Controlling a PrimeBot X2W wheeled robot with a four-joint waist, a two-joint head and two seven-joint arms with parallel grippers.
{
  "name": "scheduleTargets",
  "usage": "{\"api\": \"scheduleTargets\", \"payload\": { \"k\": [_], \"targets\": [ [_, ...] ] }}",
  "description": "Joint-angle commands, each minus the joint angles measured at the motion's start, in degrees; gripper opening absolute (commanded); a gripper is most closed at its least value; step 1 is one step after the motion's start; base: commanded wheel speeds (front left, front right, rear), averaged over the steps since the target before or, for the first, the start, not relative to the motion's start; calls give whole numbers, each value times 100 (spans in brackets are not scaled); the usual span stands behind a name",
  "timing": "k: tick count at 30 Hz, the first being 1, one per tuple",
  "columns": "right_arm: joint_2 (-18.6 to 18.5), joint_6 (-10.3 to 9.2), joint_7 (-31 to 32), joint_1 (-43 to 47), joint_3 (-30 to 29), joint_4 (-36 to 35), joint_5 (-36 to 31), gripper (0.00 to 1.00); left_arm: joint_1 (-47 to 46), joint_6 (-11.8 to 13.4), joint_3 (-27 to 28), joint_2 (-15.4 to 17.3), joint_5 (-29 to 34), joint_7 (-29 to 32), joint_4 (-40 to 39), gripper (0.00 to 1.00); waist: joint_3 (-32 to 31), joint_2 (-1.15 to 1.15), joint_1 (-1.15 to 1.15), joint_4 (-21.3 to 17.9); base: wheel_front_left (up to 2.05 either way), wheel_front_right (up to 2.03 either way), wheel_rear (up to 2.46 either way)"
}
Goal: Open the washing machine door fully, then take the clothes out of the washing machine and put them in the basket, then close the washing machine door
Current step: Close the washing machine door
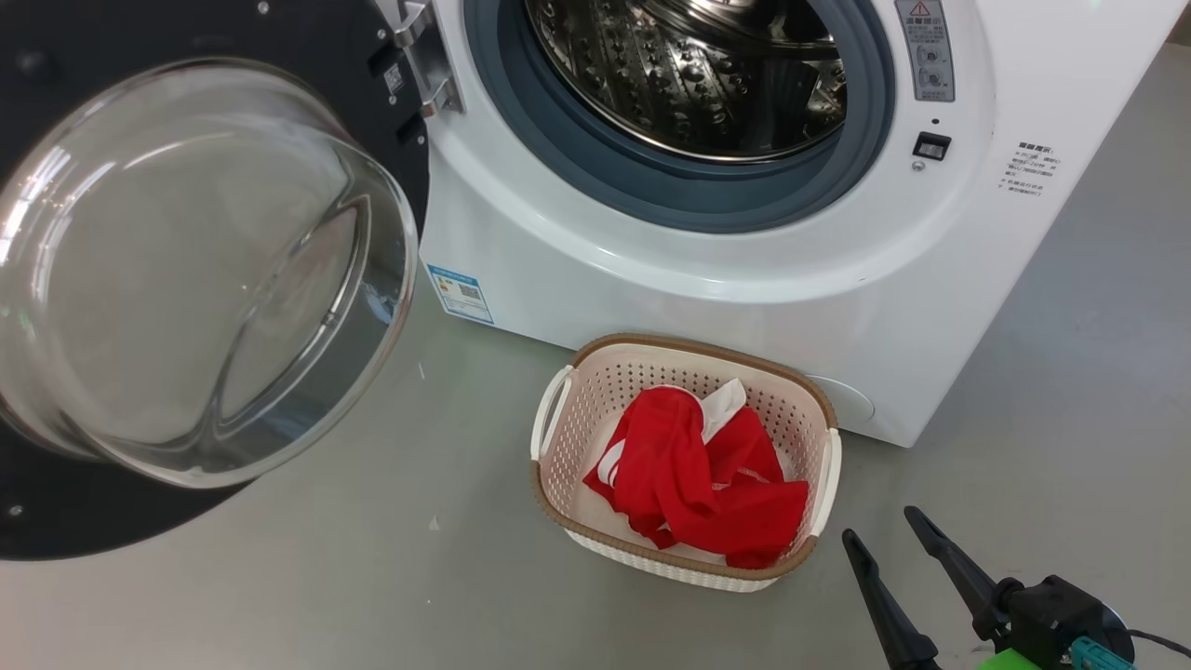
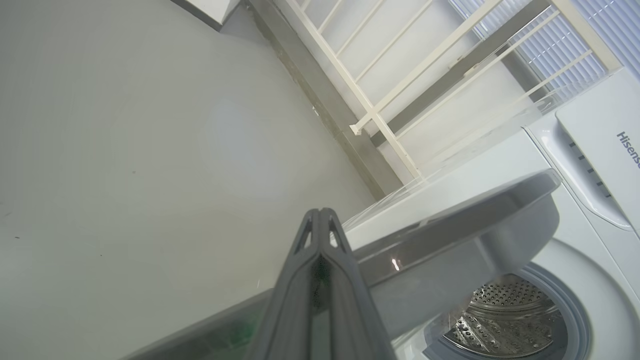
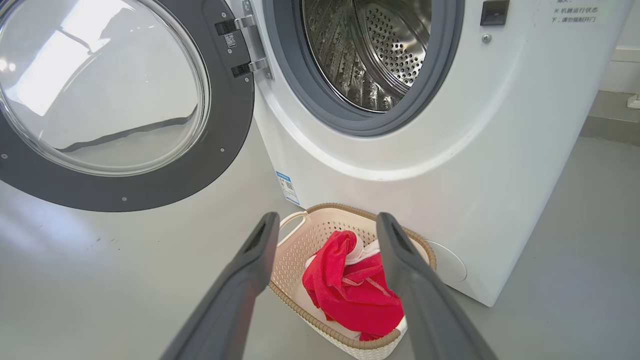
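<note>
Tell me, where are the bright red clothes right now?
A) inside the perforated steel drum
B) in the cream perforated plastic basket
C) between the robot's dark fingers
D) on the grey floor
B: the bright red clothes lie heaped in the cream perforated plastic basket in front of the white washing machine, and no clothes are visible in its steel drum.

The grey floor (image 1: 326,586) carries the washing machine (image 1: 744,307) and, just before it, the basket (image 1: 595,400).

The clothes (image 1: 698,484) were red with white trim, the basket (image 1: 693,342) cream, perforated, brown-rimmed; behind it, the washing machine (image 1: 744,307) was white, its door (image 1: 56,521) black-rimmed.
</note>
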Motion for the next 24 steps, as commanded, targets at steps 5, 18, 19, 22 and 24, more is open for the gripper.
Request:
{"api": "scheduleTargets", "payload": {
  "k": [5,18,19,22,24],
  "targets": [
    [-55,35,-37,-151,93,-131,6,100,286,-40,-136,171,-276,633,-608,0,-42,0,0,9,0,0,0],
    [26,35,-37,-105,64,-115,6,100,1023,-40,-306,229,-950,1748,-1933,0,-201,0,0,25,0,0,0],
    [28,35,-37,-105,63,-115,7,100,1075,-40,-331,226,-996,1820,-2025,0,-211,0,0,24,0,0,0],
    [33,35,-37,-99,60,-113,10,100,1208,-40,-378,222,-1131,2005,-2249,0,-244,0,0,11,0,0,0],
    [40,35,-37,-94,56,-112,10,100,1286,-40,-414,219,-1238,2125,-2415,0,-267,0,0,-8,0,0,0]
  ]
}}
